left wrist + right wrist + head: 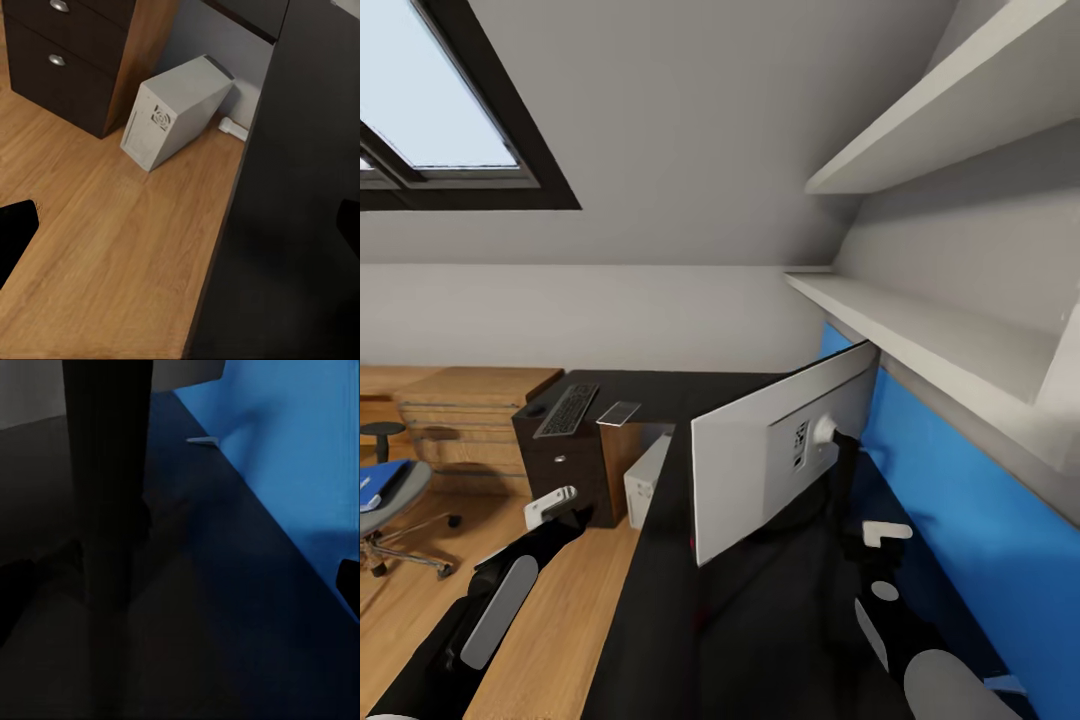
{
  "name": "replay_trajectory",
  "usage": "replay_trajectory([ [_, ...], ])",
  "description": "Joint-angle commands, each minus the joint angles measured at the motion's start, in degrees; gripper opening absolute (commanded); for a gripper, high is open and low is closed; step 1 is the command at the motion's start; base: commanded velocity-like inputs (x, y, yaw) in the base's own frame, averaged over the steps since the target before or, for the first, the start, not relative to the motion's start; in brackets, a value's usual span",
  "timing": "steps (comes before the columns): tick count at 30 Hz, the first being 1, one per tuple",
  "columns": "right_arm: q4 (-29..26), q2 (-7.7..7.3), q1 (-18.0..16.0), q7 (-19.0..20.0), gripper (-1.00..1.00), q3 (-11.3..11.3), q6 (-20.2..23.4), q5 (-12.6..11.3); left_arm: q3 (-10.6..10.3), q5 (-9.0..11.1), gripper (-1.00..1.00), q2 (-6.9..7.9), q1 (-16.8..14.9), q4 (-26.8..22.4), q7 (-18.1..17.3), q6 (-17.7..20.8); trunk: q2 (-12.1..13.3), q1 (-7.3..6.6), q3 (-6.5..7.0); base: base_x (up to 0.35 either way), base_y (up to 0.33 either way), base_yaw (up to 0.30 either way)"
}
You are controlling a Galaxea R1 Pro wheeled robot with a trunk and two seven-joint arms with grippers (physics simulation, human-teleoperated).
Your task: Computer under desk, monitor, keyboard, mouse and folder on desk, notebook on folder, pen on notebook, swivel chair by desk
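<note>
The monitor [780, 455] stands on the black desk [660, 620] with its white back to me. Its black stand [109, 472] rises just ahead of my open right gripper [885, 533]. On the far desk wing lie the keyboard [567, 408], the grey notebook [619, 412] and a small dark oval that looks like the mouse [537, 409]. The computer [176, 112] stands on the floor under the desk. At the left, the blue folder [378, 483] rests on the swivel chair [395, 505]. My left gripper [550, 505] hangs open over the floor beside the desk edge. A thin white sliver [202, 439] may be the pen.
Dark drawers with silver knobs [56, 60] flank the computer. A light wood cabinet [470, 415] stands beyond the chair. The blue wall [970, 530] and white shelves [930, 335] close in the desk's right side. Wooden floor [560, 620] lies open at the left.
</note>
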Motion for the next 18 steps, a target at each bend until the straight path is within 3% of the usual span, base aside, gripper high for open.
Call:
replay_trajectory([
  [1,0.05,0.06,-0.06,-0.08,1.0,-0.39,-0.18,0.56,-0.18,0.61,1.0,0.07,-0.04,-0.09,0.56,0.04,-0.06,-0.03,-0.08,-0.33,0.042,0.0],
  [8,0.05,0.11,-0.06,-0.08,1.0,-0.39,-0.18,0.56,-0.18,0.62,1.0,0.07,-0.04,-0.09,0.57,0.04,-0.06,-0.03,-0.08,-0.32,0.107,0.0],
  [18,-0.72,0.67,-0.06,-0.09,1.0,-0.35,0.05,0.49,-0.18,0.54,1.0,0.07,-0.04,-0.09,0.58,0.04,-0.06,-0.03,-0.08,-0.252,0.23,0.0],
])
